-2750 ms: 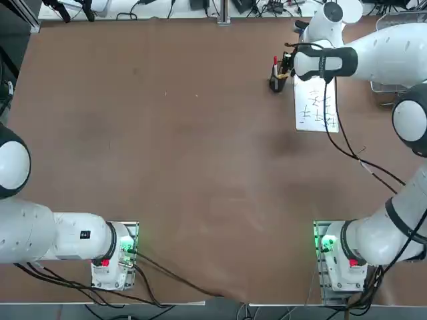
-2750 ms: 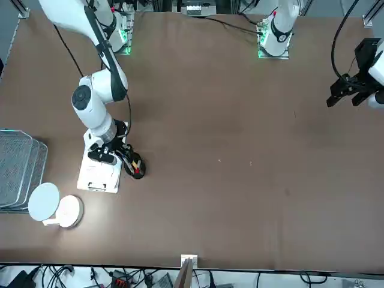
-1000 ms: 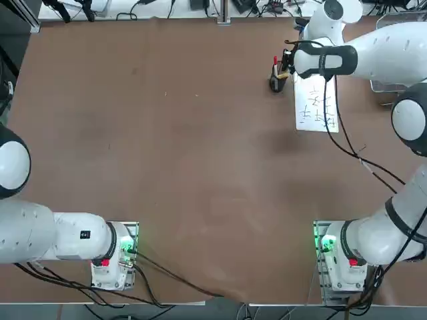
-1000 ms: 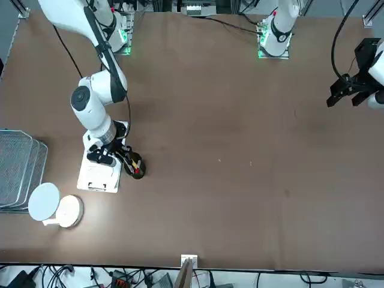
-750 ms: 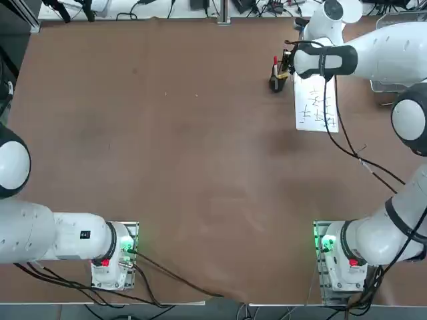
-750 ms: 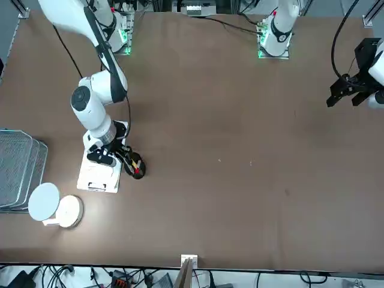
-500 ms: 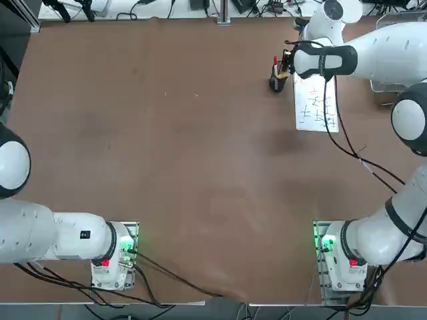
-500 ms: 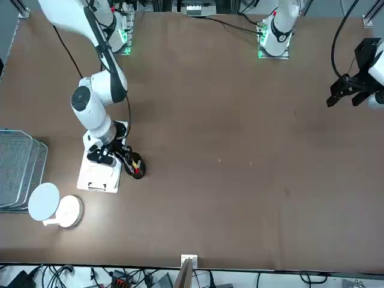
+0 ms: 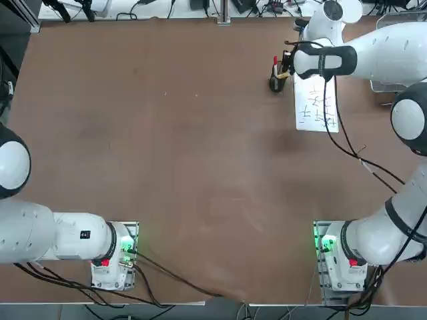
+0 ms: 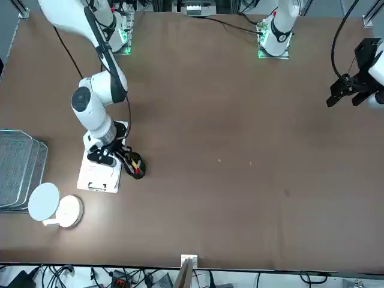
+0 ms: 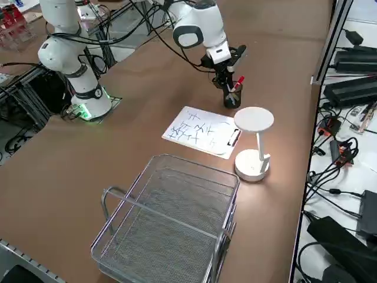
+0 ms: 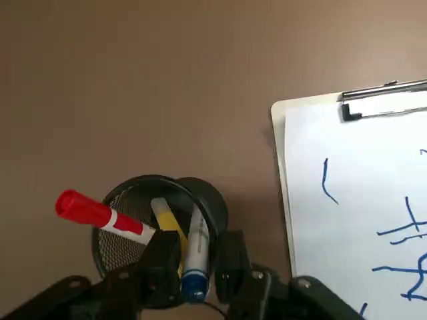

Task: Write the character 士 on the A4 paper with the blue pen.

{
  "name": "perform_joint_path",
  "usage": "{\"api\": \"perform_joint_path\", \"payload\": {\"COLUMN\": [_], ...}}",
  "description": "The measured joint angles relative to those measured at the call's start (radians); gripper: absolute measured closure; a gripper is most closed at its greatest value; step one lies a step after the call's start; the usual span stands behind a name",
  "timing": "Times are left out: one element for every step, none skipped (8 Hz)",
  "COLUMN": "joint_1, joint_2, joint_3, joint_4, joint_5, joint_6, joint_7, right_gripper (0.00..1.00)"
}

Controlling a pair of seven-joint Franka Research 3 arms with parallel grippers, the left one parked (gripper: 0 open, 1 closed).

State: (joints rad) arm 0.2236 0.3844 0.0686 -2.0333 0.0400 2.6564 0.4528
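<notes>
While the right gripper (image 12: 195,267) hangs over a black mesh pen cup (image 12: 127,230), its two fingers stand on either side of the blue pen (image 12: 195,257), which sits upright in the cup with its blue end toward the wrist camera. The fingers lie close beside the pen barrel, but they are still closing and not yet clenched on it. In the cup with it are a red-topped pen (image 12: 100,213), leaning out toward ten o'clock as the wrist camera sees it, and a yellow pen (image 12: 167,223) just beside the blue one.

In the top view the cup (image 9: 276,83) stands at about one o'clock on the table (image 9: 167,147), with the A4 paper (image 9: 315,107) just beside it toward four o'clock, apart from it. The sheet bears dark handwritten strokes and has a clip on its far short edge. In the right side view a white desk lamp (image 11: 253,141) stands next to the paper and a wire basket (image 11: 171,218) lies nearer the camera.
</notes>
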Motion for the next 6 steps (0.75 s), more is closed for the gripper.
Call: {"api": "perform_joint_path", "payload": {"joint_1": [0.000, 0.000, 0.000, 0.000, 0.000, 0.000], "joint_2": [0.000, 0.000, 0.000, 0.000, 0.000, -0.002], "joint_3": [0.000, 0.000, 0.000, 0.000, 0.000, 0.000], "joint_4": [0.000, 0.000, 0.000, 0.000, 0.000, 0.001], "joint_5": [0.000, 0.000, 0.000, 0.000, 0.000, 0.000], "joint_6": [0.000, 0.000, 0.000, 0.000, 0.000, 0.000], "joint_7": [0.000, 0.000, 0.000, 0.000, 0.000, 0.000], "right_gripper": [0.66, 0.67, 0.68, 0.71, 0.72, 0.76]}}
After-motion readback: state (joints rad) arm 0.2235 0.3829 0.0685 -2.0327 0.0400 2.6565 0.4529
